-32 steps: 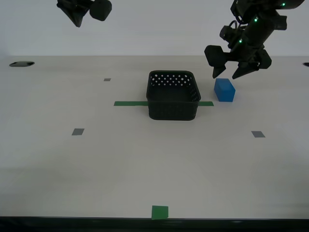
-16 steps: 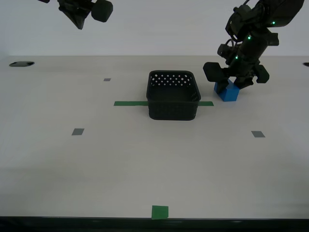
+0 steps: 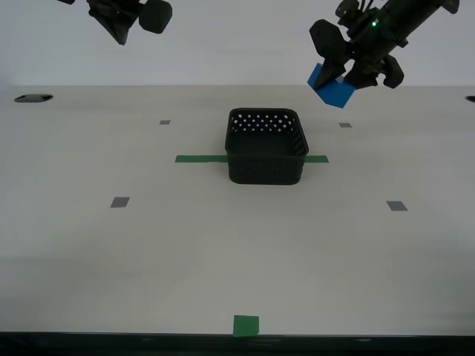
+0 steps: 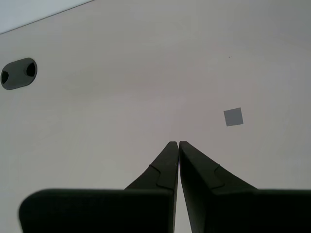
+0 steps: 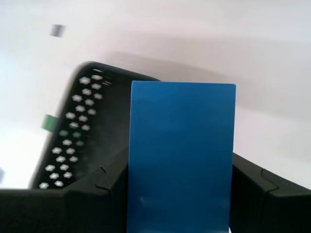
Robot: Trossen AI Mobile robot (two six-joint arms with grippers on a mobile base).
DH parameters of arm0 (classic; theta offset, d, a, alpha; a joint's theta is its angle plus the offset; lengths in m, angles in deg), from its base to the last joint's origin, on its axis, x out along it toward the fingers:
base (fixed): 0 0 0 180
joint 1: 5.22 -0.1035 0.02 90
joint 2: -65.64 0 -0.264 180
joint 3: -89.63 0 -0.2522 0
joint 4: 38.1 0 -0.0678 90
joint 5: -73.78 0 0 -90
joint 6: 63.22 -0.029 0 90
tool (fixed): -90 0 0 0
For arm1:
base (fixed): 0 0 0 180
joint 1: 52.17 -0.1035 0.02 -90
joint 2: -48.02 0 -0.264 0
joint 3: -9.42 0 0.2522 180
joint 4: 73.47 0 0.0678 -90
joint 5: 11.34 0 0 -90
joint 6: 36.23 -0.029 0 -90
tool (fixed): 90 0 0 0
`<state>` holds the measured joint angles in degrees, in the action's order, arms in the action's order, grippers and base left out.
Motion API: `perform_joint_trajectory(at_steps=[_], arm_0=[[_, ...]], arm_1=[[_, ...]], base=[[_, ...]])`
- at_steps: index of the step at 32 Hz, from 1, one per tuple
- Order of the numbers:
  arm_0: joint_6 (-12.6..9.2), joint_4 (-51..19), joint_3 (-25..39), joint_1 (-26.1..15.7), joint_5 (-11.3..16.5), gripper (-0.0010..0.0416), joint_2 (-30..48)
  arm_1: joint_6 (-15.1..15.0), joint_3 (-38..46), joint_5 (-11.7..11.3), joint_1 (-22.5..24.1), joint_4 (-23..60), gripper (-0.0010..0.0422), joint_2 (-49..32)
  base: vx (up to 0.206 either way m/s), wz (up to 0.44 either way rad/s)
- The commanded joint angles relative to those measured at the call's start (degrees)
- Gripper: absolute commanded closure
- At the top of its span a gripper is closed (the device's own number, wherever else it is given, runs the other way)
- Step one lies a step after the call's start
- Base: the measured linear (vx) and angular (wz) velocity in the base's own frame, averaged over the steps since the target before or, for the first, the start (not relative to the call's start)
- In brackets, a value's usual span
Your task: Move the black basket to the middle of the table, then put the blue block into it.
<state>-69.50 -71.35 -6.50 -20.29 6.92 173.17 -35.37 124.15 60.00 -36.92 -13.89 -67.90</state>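
Gripping the blue block [image 5: 181, 155] between both fingers of my first tool [image 3: 355, 68], jaws spread to the block's width and pressing its two sides. Holding it tilted in the air, clear of the desk [image 3: 223, 252]. Sitting below that tool, toward the exterior view's left: the black basket [image 3: 266, 146], on the green tape strip [image 3: 199, 159]. Hanging farther off, high up: my second tool [image 4: 175, 145], fingertips closed together, gripping nothing.

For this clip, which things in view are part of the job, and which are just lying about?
Part of the job:
- basket, on the green strip mid-table
- blue block, held in the air by my first gripper
- table

Just there:
- my second gripper, shut and empty
- green tape strip
- grey tape squares
- green tape square
- cable hole
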Motion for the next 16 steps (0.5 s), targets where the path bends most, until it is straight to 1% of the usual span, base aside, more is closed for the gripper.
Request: perform_joint_trajectory(at_steps=[1,3,4,6,7,8,9,10,12,15,16], arm_0=[[-0.17,0.74,0.11,-1.64,3.43,0.0407,-0.59],[-0.13,1.03,0.11,-2.69,4.37,0.0407,-0.57],[0.31,2.03,0.11,-4.28,5.99,0.0407,-0.52],[0.33,2.84,0.11,-5.29,6.78,0.0407,-0.52],[0.31,4.39,0.11,-7.23,8.41,0.0407,-0.52],[0.28,5.38,0.11,-9.81,8.48,0.0407,-0.52],[0.28,5.55,0.11,-10.47,8.48,0.0406,-0.52],[0.28,6.03,0.11,-12.33,8.31,0.0407,-0.52],[0.28,6.64,0.11,-13.94,7.56,0.0406,-0.52],[0.28,7.96,0.11,-14.73,7.13,0.0406,-0.52],[0.28,8.24,0.11,-14.73,6.08,0.0406,-0.52]], arm_1=[[-0.04,0.02,0.39,-0.07,0.11,0.0412,-0.04],[-0.07,0.02,0.37,-0.07,0.11,0.0412,-0.04],[-0.04,0.02,1.05,-0.07,0.17,0.0412,-0.04],[-0.04,0.02,1.99,-0.11,0.17,0.0412,-0.04],[-0.04,0.02,2.75,-0.11,0.15,0.0412,-0.04],[-0.04,0.02,2.73,-0.15,0.2,0.0412,-0.04],[-0.07,0.02,2.71,-0.15,0.22,0.0412,-0.04],[-0.07,0.02,2.73,-0.2,0.37,0.0412,-0.04],[-0.07,0.02,2.75,-0.22,0.5,0.0412,-0.04],[-0.07,0.02,2.71,-0.26,0.74,0.0412,-0.04],[-0.09,0.02,2.73,-0.28,1.05,0.0412,-0.04]], base=[[0.0,0.0],[0.0,0.0],[0.0,0.0],[0.0,0.0],[0.0,0.0],[0.0,0.0],[0.0,0.0],[0.0,0.0],[0.0,0.0],[0.0,0.0],[0.0,0.0]])
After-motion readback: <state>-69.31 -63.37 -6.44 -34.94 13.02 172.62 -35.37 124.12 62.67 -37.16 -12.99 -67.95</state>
